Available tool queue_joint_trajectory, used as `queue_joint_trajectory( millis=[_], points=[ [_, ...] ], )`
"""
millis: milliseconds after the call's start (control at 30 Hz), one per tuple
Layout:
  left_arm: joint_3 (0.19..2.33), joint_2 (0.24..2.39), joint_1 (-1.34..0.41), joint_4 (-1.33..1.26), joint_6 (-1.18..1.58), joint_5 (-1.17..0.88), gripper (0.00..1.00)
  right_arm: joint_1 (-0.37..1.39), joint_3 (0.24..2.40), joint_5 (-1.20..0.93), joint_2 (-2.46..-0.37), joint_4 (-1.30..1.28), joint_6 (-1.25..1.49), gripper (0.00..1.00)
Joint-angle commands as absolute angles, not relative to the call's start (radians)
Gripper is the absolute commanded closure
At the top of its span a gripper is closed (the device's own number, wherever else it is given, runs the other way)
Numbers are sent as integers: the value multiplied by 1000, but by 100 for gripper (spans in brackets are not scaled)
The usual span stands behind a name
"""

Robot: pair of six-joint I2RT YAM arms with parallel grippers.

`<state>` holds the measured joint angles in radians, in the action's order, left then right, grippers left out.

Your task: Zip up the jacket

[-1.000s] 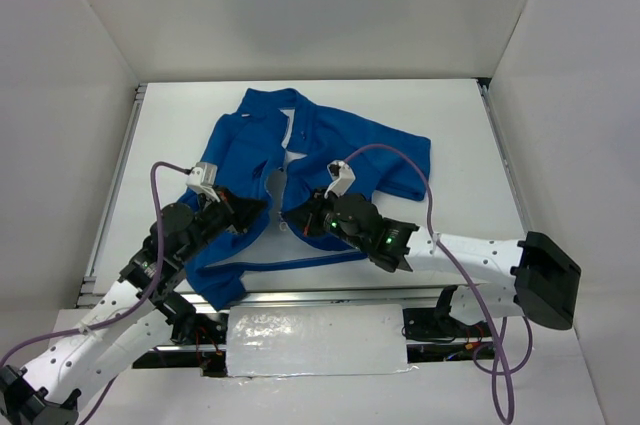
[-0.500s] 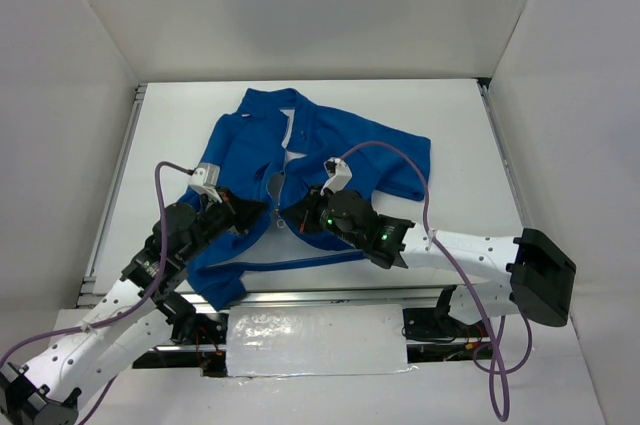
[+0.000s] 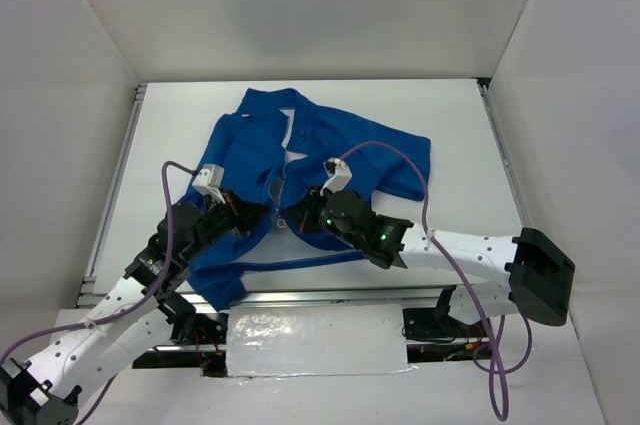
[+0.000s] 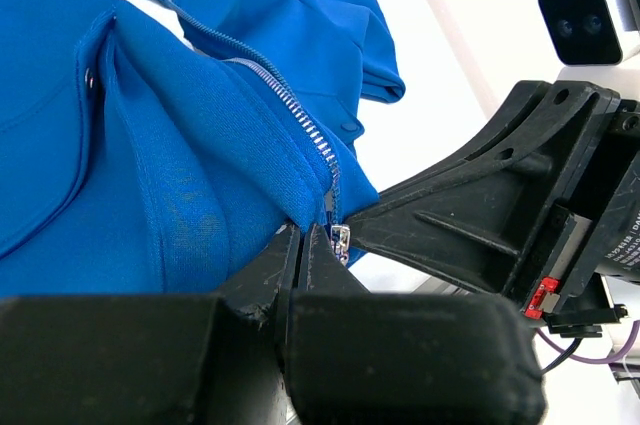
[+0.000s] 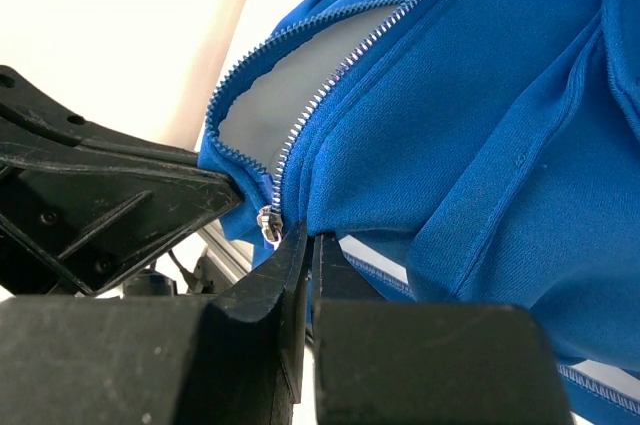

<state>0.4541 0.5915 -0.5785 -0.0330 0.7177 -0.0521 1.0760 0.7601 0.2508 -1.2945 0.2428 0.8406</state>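
The royal-blue jacket [image 3: 340,150] lies on the white table [image 3: 460,115], collar at the far side, its light zipper [image 4: 290,107] open up the middle over pale lining [image 5: 270,90]. My left gripper [image 3: 258,211] is shut on the jacket's left front edge, at the bottom of the zipper [image 4: 303,233]. My right gripper [image 3: 297,215] faces it a few centimetres away, shut on the right front edge [image 5: 310,237]. The metal slider [image 4: 340,239] sits at the zipper's lower end between the two grippers [image 5: 268,227]. The pinched fabric is lifted well off the table.
White walls close the table in at the back and on both sides. A metal rail [image 3: 112,195] runs along the left edge. A silvery taped patch [image 3: 315,340] covers the front edge between the arm bases. Purple cables [image 3: 425,195] loop over both arms.
The right gripper has shifted slightly left and away from the bases, bringing the two front edges closer. The left arm has barely moved. Both grips stay shut.
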Motion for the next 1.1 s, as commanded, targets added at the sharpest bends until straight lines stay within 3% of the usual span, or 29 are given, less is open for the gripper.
queue_joint_trajectory(
  millis=[0, 1067],
  points=[
    [463, 578, -578, -94, 719, -66, 100, 1088, 822, 279, -1299, 241, 835, 100],
    [469, 597, -577, -81, 715, -78, 100, 1088, 851, 302, -1316, 212, 821, 100]
  ],
)
